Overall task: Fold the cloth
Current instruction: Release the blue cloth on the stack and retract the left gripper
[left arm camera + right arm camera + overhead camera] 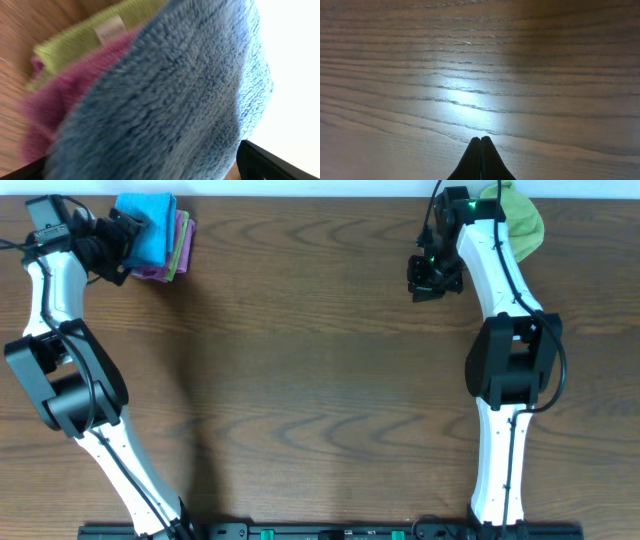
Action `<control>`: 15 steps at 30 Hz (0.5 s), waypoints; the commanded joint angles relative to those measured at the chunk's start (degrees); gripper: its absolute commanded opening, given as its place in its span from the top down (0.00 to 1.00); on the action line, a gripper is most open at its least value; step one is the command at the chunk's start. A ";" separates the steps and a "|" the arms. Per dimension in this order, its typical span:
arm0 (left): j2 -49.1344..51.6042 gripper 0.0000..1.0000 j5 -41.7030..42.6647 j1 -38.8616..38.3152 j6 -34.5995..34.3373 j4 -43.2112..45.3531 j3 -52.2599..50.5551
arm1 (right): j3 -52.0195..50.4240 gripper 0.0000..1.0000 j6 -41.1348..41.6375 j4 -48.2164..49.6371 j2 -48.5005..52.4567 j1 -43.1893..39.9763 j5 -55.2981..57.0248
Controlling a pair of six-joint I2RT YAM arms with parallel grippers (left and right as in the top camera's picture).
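A folded blue cloth (150,225) lies on top of a stack with a pink cloth (180,242) and a green one under it, at the table's far left. In the left wrist view the blue cloth (175,100) fills the frame, with the pink cloth (52,97) and the green cloth (75,42) beneath. My left gripper (125,235) is open, its jaws (140,167) wide apart on either side of the blue cloth. My right gripper (428,283) is shut and empty (481,139) over bare wood.
A crumpled yellow-green cloth (522,222) lies at the far right edge, behind the right arm. The brown wooden table (320,380) spans the view. The white far edge runs just behind both cloth piles.
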 commanded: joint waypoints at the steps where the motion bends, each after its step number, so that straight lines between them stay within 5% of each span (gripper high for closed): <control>1: -5.18 0.05 -2.73 1.03 2.84 -0.15 0.22 | 1.22 0.98 -0.90 -0.33 -2.23 0.55 -0.24; 15: -8.13 0.05 -7.96 2.45 4.48 -3.67 0.22 | 1.25 0.99 -1.95 -0.33 -5.60 0.52 -0.20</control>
